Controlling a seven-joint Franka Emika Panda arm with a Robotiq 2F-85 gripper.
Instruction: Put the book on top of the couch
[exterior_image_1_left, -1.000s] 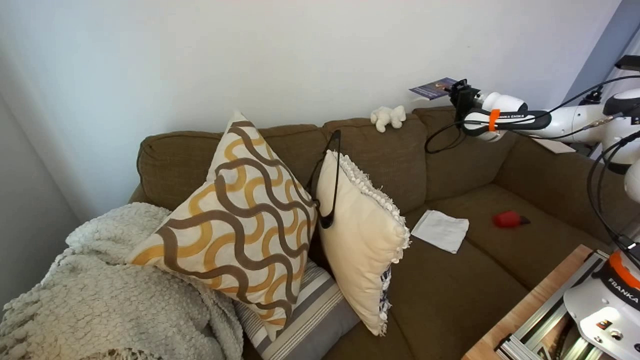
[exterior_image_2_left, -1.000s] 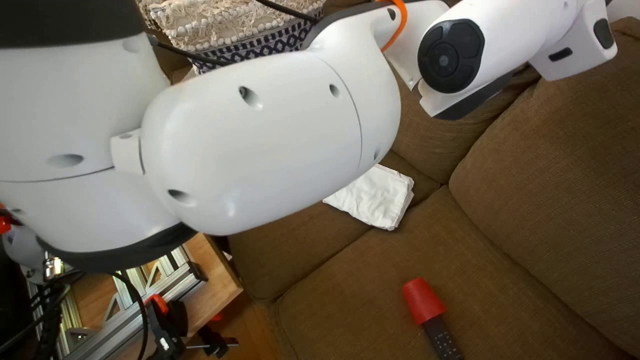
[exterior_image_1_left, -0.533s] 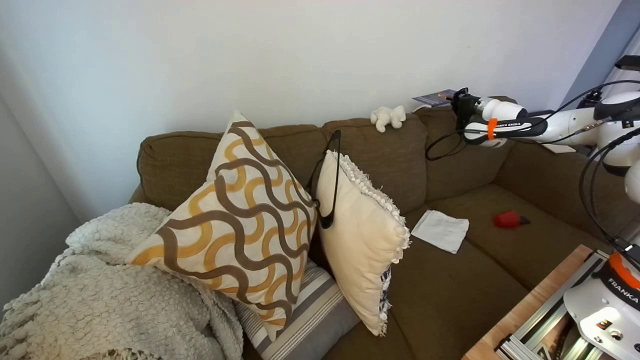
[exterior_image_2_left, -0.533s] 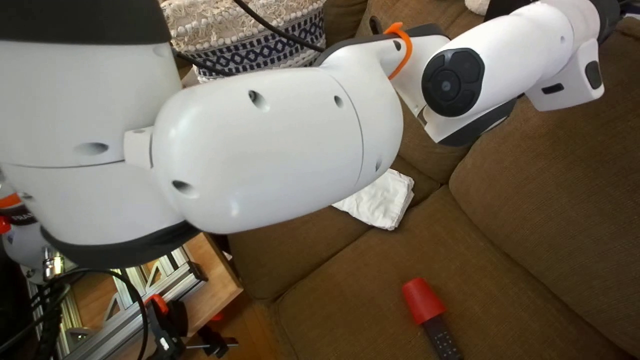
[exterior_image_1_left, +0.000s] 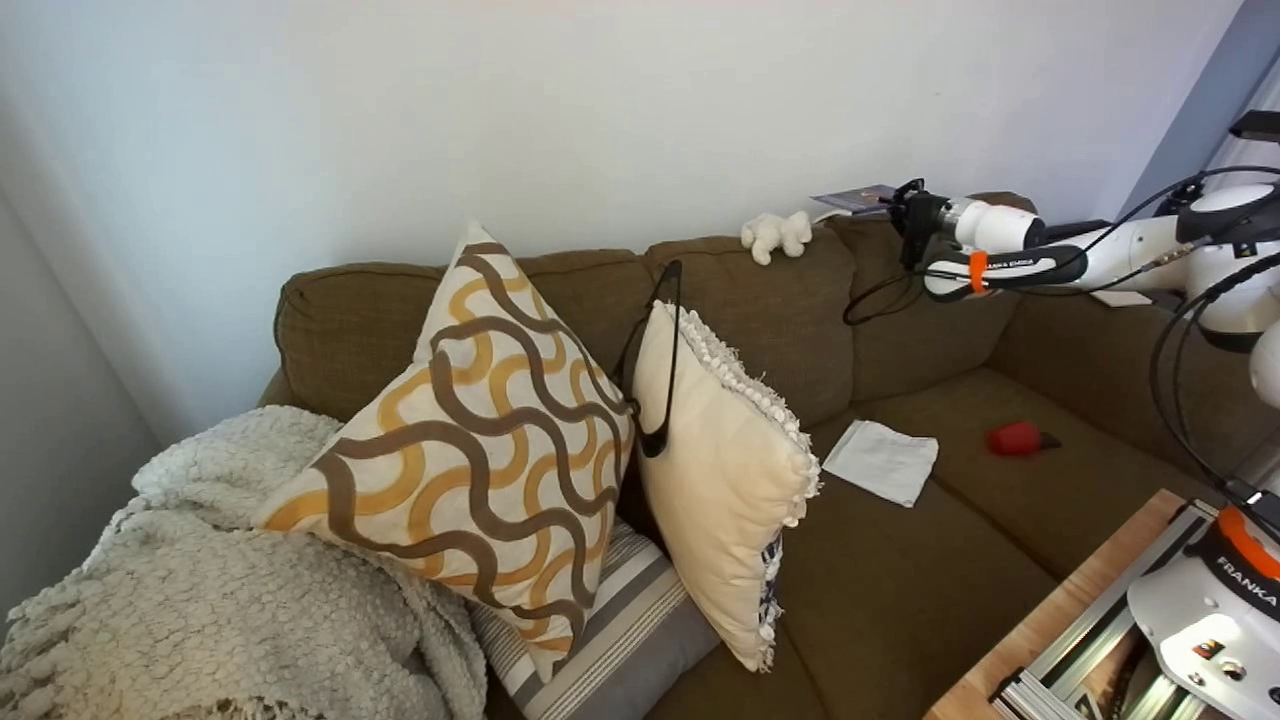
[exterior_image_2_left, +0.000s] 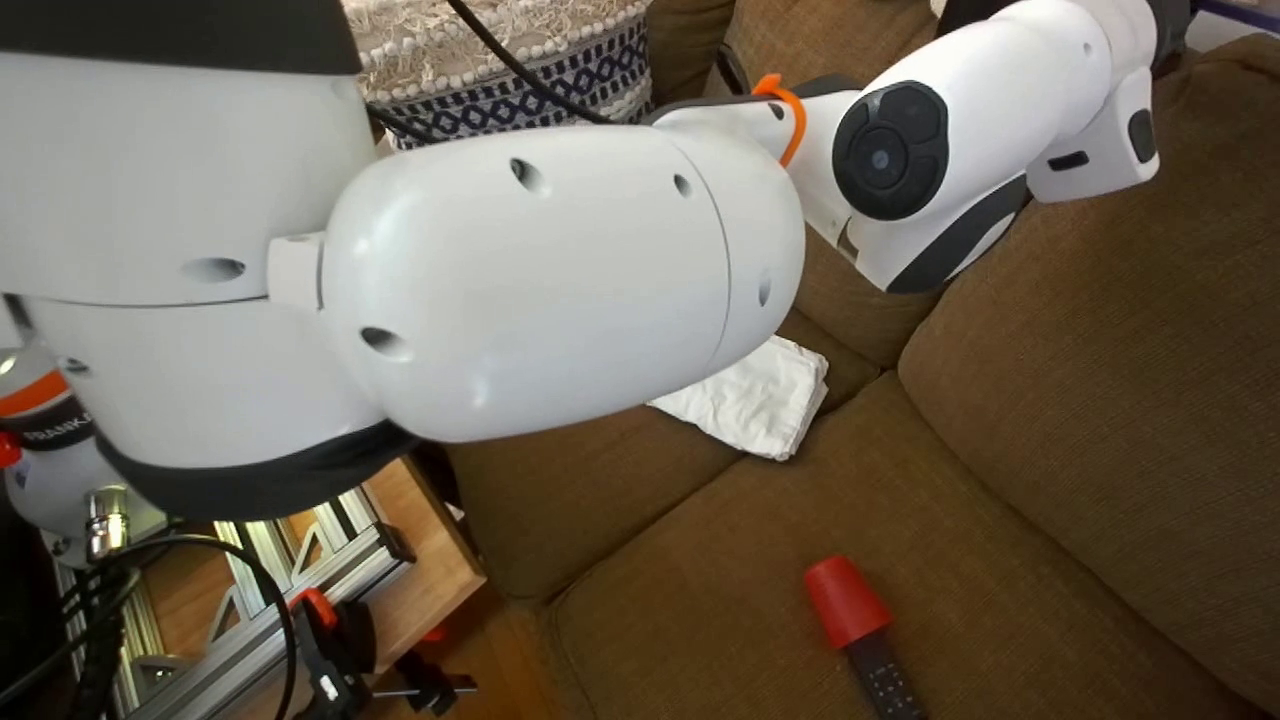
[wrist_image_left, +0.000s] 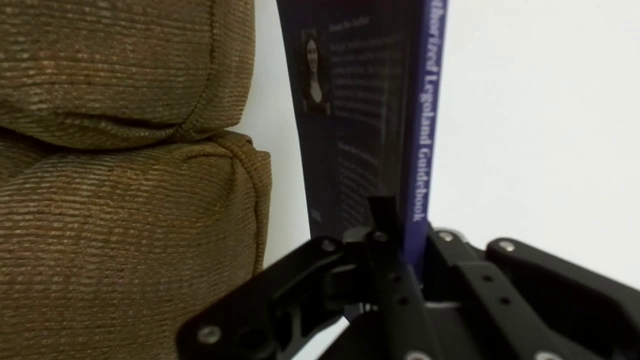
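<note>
Robotiq's black gripper (wrist_image_left: 412, 240) is holding the book (wrist_image_left: 357, 125), its fingers pressing from both sides near one end of the spine. Only the wrist view is giving the words "Legoland Guidebook", plus a small portrait on the dark cover; there a pale strip (wrist_image_left: 274, 95) is separating book from couch (wrist_image_left: 125, 225). In an exterior view the book is jutting out by the top of the couch's back, near the wall (exterior_image_1_left: 560, 130) and a white stuffed toy (exterior_image_1_left: 775, 237); whether it is touching the fabric, I cannot tell. A wavy-patterned pillow (exterior_image_1_left: 500, 420) and a fleecy blanket (exterior_image_1_left: 220, 600) are appearing in an exterior view only. In an exterior view the arm's white links (exterior_image_2_left: 560, 280) are covering much of the frame, and a dark handset (exterior_image_2_left: 885, 680) is sticking out of a red cup-shaped object (exterior_image_2_left: 845, 600). A white sheet (exterior_image_2_left: 755, 400) is lying on the seat in both exterior views.
</note>
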